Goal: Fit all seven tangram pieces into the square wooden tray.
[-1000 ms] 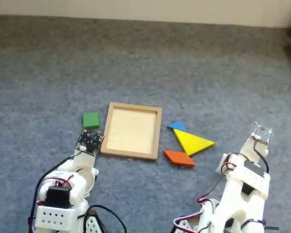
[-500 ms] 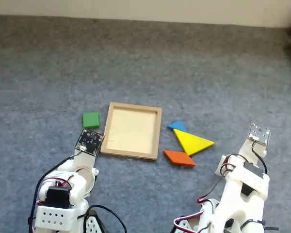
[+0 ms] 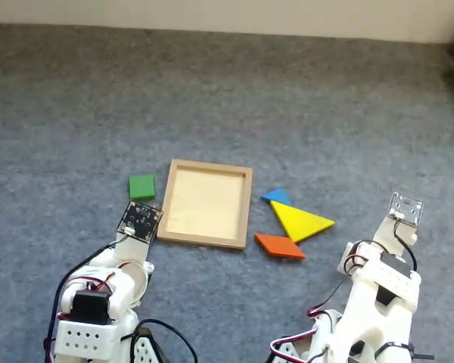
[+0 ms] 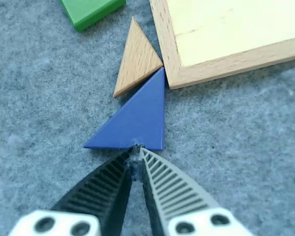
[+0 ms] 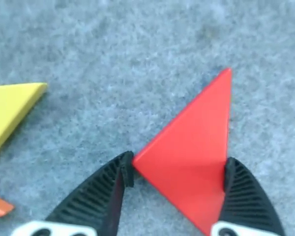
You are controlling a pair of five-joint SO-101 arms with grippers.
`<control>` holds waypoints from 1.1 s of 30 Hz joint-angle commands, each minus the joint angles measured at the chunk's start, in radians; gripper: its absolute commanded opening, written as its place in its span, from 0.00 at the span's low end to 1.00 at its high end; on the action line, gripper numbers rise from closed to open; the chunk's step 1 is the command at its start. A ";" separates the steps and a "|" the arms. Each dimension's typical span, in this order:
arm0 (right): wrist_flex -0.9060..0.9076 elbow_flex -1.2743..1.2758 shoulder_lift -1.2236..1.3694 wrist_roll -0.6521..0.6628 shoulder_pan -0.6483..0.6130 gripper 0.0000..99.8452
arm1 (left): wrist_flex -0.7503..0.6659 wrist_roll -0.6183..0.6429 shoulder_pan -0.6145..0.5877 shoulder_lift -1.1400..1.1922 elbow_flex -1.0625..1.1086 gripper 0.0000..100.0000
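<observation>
Carpet (image 5: 137,39), red triangle (image 5: 191,147) within right end effector (image 5: 178,164)

square piece (image 3: 141,186) left of tray (image 3: 204,240) | parallelogram (image 3: 279,246) right of tray, before triangle (image 3: 299,221)

White shells are being worn by the left arm (image 3: 98,302) and right arm (image 3: 382,291); red-and-black cables (image 3: 333,291) and ribbed black fingers (image 5: 101,189) are being carried.

Blue triangle (image 4: 135,120) at tray (image 4: 236,63) corner
</observation>
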 commanded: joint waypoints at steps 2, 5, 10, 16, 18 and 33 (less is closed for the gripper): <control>0.061 -0.010 -0.004 0.032 0.008 0.22 | 0.006 -0.003 -0.001 -0.038 0.019 0.01; 0.104 -0.054 -0.004 0.080 0.001 0.22 | 0.006 -0.003 -0.001 -0.038 0.019 0.01; 0.160 -0.137 -0.004 0.084 0.007 0.22 | 0.006 -0.003 -0.001 -0.038 0.019 0.01; 0.271 -0.269 -0.004 0.086 -0.002 0.22 | 0.006 -0.003 -0.001 -0.038 0.019 0.01; 0.309 -0.312 -0.004 0.086 -0.002 0.22 | 0.006 -0.003 -0.001 -0.038 0.019 0.01; 0.352 -0.321 0.012 0.051 -0.039 0.34 | 0.006 -0.003 -0.001 -0.038 0.019 0.01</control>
